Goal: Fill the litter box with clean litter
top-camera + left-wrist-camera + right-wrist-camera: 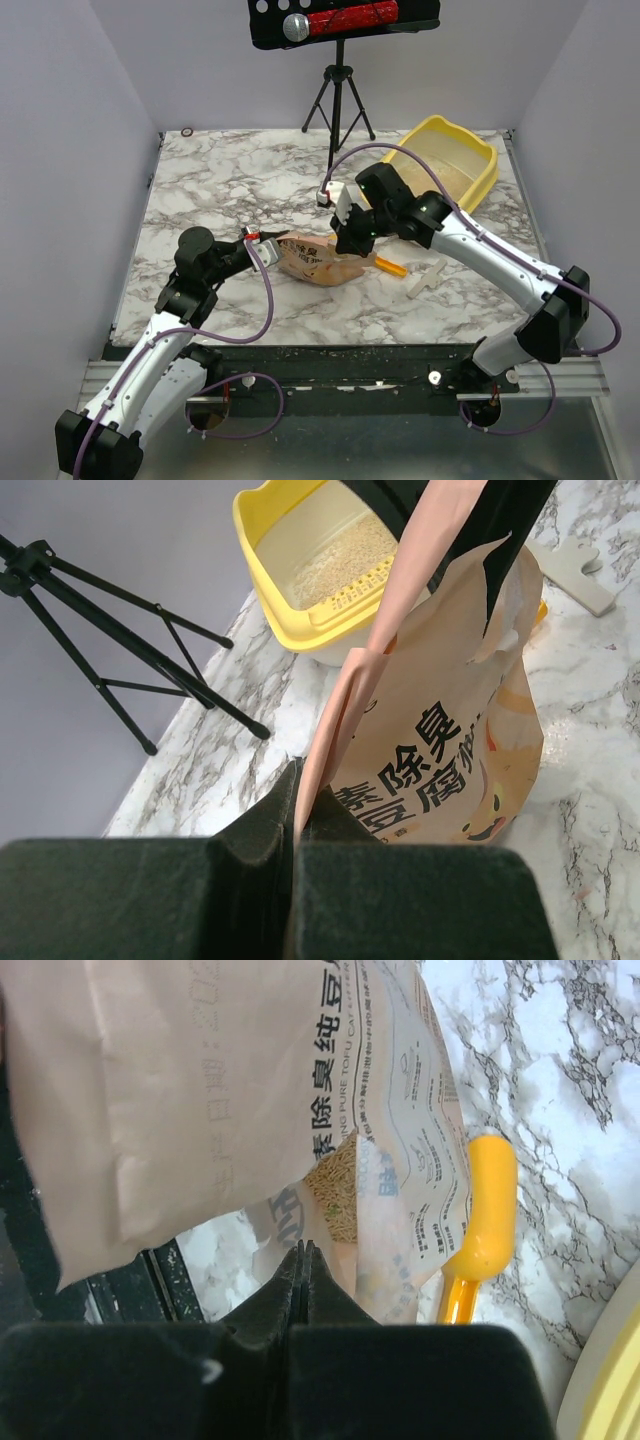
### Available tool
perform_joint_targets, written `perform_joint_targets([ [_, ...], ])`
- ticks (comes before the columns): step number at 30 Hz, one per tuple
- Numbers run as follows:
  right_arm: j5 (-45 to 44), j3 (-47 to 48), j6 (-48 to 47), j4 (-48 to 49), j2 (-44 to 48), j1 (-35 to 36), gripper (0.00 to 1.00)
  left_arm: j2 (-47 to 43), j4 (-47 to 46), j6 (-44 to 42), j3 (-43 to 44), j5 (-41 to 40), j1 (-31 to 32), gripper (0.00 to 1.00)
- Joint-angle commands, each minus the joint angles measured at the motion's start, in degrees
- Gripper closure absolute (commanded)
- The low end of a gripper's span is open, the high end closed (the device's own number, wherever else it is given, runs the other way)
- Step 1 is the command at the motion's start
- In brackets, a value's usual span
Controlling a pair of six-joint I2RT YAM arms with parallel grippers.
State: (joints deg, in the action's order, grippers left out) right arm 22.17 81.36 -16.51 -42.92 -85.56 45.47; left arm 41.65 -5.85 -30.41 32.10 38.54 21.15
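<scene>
Centre of the overhead view, and both arms are on the paper bag (315, 258), which sits low on the marble counter (220, 180). The left gripper (297, 780) has its jaws clamped on the bag's pinkish top edge; the wrist view shows paper running straight down between them. The right gripper (305, 1255) has its jaws pressed together right at the bag's torn edge. Whether any paper is caught there cannot be told for sure, though it looks likely.

The litter box (487, 170) sits in the upper right of the overhead frame, well apart from the bag. A pale layer of clean litter (452, 170) lies on its floor, thin, with plenty of bare wall above it. More granules show through the bag's torn opening in the right wrist view, so the bag is not spent.

The yellow-orange scoop (392, 267) lies on the counter just right of the bag, untouched.

By the look of it the job is partly done. There is a start in the tray, but the bag has yet to be carried to the upper right, tipped over the rim and emptied.
</scene>
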Motion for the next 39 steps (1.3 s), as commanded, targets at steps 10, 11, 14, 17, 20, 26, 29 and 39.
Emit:
perform_joint_targets([
  [10,-0.7,-4.4,-0.1,5.4,-6.5,0.5,0.99,-1.0,-8.3,-0.4,1.6,0.5,0.5,1.00],
  [11,-0.3,-4.7,0.0,5.3,-6.5,0.5,0.99,-0.9,-8.3,-0.4,1.7,0.5,0.5,1.00],
  [14,0.7,-5.6,-0.1,5.0,-6.9,0.5,0.84,-0.6,-8.1,-0.3,1.8,0.5,0.4,1.00],
  [17,-0.4,-5.9,0.6,5.3,-7.7,0.5,0.53,-0.6,-8.0,-0.4,1.7,0.5,0.5,1.00],
  [20,-3.4,-5.6,1.9,6.2,-8.0,0.5,0.19,-0.6,-8.0,-0.3,1.8,0.4,0.5,1.00],
  [26,-5.8,-5.1,3.1,8.1,-5.7,0.5,0.00,-0.6,-8.3,-0.4,1.7,0.1,0.5,1.00],
  [29,-8.3,-4.4,3.6,7.6,-4.5,0.5,0.00,-0.8,-8.7,-0.4,1.6,-0.5,0.6,0.97],
  [39,-18.9,-5.8,8.3,7.7,9.3,0.5,0.00,-0.1,-10.2,0.1,1.0,-1.0,0.6,0.89],
])
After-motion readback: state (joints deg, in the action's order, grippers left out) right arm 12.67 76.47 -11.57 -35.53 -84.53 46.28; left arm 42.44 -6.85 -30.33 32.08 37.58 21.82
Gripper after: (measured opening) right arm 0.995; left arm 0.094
